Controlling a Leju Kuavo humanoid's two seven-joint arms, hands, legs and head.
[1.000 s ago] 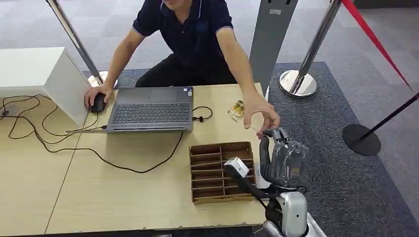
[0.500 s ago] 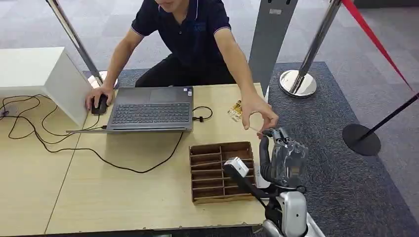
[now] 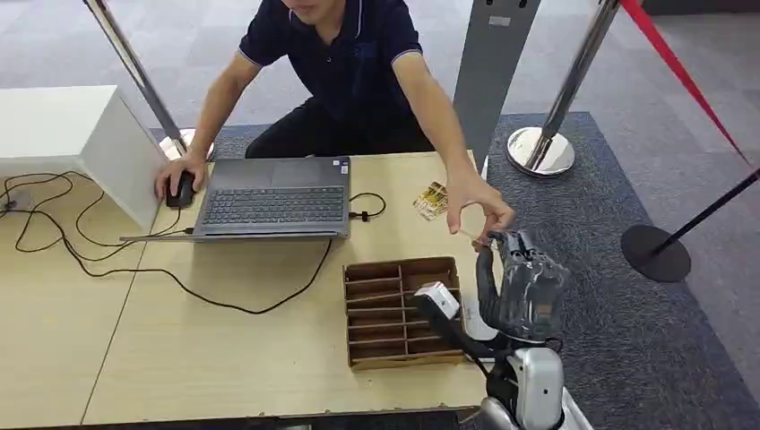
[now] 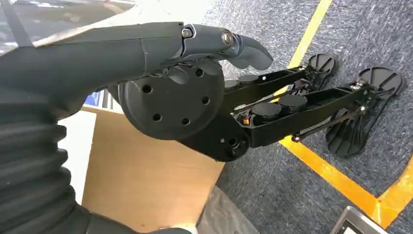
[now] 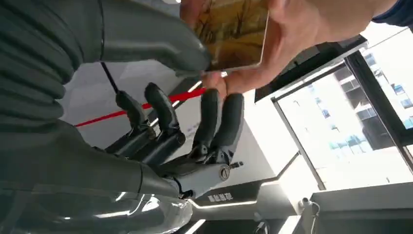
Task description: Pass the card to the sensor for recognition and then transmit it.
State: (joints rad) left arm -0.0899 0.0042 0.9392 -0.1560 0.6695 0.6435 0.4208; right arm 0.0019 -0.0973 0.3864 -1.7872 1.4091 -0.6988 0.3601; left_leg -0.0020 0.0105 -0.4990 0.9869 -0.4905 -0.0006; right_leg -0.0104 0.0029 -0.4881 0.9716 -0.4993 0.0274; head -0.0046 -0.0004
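- The card (image 5: 233, 33) is gold and brown with a picture on it. It is up in the air off the right end of the tabletop (image 3: 224, 349), between the right robot hand (image 3: 524, 285) and the person's hand (image 3: 479, 208).
- The person's hand grips the card by one side. In the right wrist view the thick grey thumb (image 5: 156, 41) of the robot hand lies against the card's other side. The dark fingers (image 5: 221, 122) are bent at the knuckles and a bit apart, below the card and not touching it.
- I cannot tell if the right robot hand is really holding the card or just touching it.
- The right arm comes up from below, with the robot hand lifted and its fingers pointing up to the person.
- The left robot hand (image 4: 185, 73) hangs low by the tabletop's edge. Its fingers are stretched out long and flat, and it holds nothing.
- More cards (image 3: 431, 201) lie on the tabletop near the person's hand.
- A brown box with slots (image 3: 399, 310) sits on the tabletop just beside the right arm.
- A laptop (image 3: 273, 197) is open farther back. The person's other hand rests on a mouse (image 3: 177, 188) next to it.
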